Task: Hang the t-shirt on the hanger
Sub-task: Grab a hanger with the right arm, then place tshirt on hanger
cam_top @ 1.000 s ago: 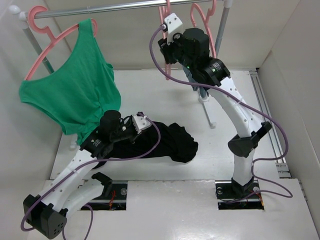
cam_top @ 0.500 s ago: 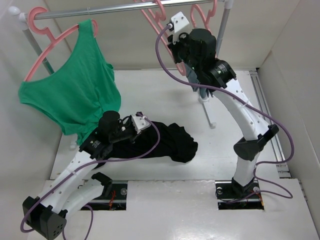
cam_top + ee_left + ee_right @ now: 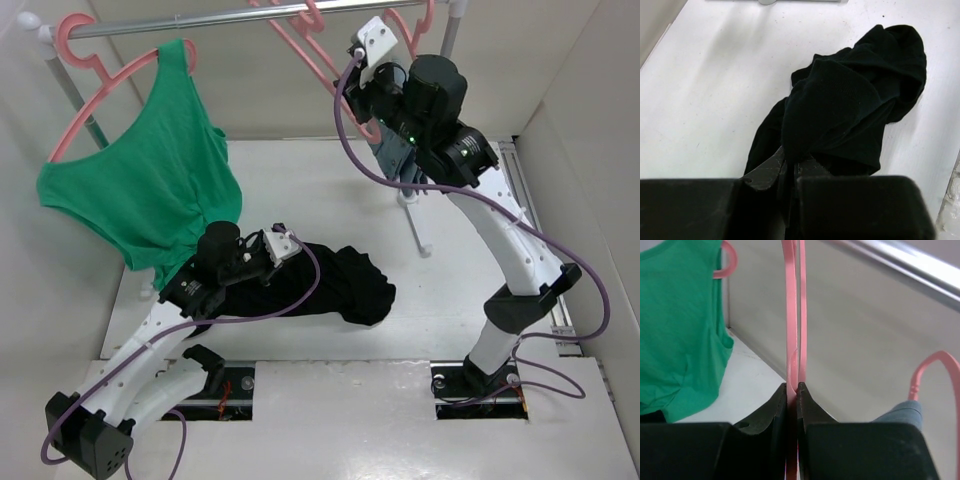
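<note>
Between the fingers of the right pincer (image 3: 792, 387): one thin arm of the hanger (image 3: 793, 310), seen edge-on, rising straight up and away from the tips.
Right pincer, opening: all but closed, only the thickness of the pink plastic between the jaws; clamped on the hanger.
Around the right pincer: rail (image 3: 900, 265) above and to its right; green tank top (image 3: 675, 325) off to its left; second pink hanger (image 3: 932, 367) with grey-blue cloth (image 3: 900, 412) low to its right.
Hanger, whereabouts: held high by the rail; hooked on or free, not clear.
Hanger, handling: judged stiff, light and smooth; apt to swing or slide in so narrow a pinch; surest hold near the neck, below the hook.
At the tips of the left pincer (image 3: 790, 165): a fold of the t-shirt (image 3: 850, 95), black cloth heaped ahead of the fingers and to their right, lying on the white table (image 3: 705, 90).
Left pincer, opening: pressed nearly together, a pinch of cloth caught between.
T-shirt, handling: judged soft, limp and light, sure to sag and fold under its own weight; collar and hem not to be made out in the crumple; best hold likely the neckline or a shoulder seam, to spread an opening for the hanger's arm.
</note>
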Controlling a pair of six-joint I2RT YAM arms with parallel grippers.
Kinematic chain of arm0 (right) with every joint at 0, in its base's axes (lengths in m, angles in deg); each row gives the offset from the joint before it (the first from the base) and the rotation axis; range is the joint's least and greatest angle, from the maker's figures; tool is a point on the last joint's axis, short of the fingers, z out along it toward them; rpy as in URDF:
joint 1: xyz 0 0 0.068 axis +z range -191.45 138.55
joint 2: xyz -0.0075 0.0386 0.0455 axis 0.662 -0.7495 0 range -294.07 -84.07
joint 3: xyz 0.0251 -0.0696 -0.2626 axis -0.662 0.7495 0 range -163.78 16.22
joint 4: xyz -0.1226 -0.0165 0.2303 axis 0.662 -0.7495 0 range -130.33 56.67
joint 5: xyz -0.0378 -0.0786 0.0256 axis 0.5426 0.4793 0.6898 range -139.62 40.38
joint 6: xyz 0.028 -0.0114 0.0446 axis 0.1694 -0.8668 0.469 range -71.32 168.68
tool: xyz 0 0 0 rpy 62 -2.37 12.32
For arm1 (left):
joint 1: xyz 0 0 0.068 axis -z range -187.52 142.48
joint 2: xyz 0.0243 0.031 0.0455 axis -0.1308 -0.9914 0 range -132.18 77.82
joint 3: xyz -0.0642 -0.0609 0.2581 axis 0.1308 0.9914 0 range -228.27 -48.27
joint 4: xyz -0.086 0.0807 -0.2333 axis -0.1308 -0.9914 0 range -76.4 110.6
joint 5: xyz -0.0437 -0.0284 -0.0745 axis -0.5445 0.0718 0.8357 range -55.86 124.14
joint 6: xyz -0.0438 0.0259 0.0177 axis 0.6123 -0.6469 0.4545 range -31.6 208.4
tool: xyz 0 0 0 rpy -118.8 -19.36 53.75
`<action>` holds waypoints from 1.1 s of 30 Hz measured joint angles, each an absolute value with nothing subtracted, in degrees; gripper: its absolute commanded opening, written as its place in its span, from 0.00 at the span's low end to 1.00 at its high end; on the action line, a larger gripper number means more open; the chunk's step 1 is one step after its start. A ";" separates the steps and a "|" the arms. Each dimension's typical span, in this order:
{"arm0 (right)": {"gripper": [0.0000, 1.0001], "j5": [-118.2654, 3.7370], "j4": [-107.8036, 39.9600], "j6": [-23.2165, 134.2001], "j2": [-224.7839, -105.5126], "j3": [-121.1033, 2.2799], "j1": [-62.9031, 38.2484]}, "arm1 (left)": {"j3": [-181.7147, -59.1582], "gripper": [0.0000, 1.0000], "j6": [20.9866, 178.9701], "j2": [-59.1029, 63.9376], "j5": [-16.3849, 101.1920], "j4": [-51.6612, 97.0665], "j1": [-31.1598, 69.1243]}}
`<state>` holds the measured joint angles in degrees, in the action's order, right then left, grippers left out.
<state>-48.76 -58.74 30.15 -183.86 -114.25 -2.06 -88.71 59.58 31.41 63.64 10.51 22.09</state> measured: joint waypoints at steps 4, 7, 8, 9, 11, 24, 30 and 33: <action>0.00 -54.18 -58.49 28.82 -181.52 -108.42 -2.06 | -88.71 0.00 59.56 31.39 63.40 10.49 22.09; 0.00 -58.29 -58.95 27.64 -176.71 -99.17 -2.06 | -88.71 0.00 59.54 31.39 63.20 10.49 22.09; 0.00 -59.29 -58.95 27.42 -174.54 -95.22 -2.06 | -88.71 0.00 59.51 31.39 63.18 10.47 22.09; 0.00 -60.19 -59.50 27.29 -172.10 -91.13 -2.06 | -88.71 0.00 59.51 31.39 63.18 10.47 22.09; 0.00 -61.52 -60.90 27.27 -167.16 -83.54 -2.06 | -88.71 0.00 59.41 31.39 63.18 10.47 22.09; 0.00 -61.39 -84.81 36.01 -138.44 -67.72 -1.66 | -89.09 0.00 57.20 27.45 61.54 10.60 21.93; 0.00 -61.83 -100.04 42.68 -131.03 -67.96 -1.64 | -91.29 0.00 57.31 22.19 57.08 11.47 21.61; 0.00 -62.55 -105.75 45.34 -130.87 -68.03 -1.64 | -93.24 0.00 57.26 19.50 55.09 12.22 21.61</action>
<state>-62.55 -105.75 45.34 -130.87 -68.03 -1.64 -93.24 57.26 19.50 55.09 12.22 21.61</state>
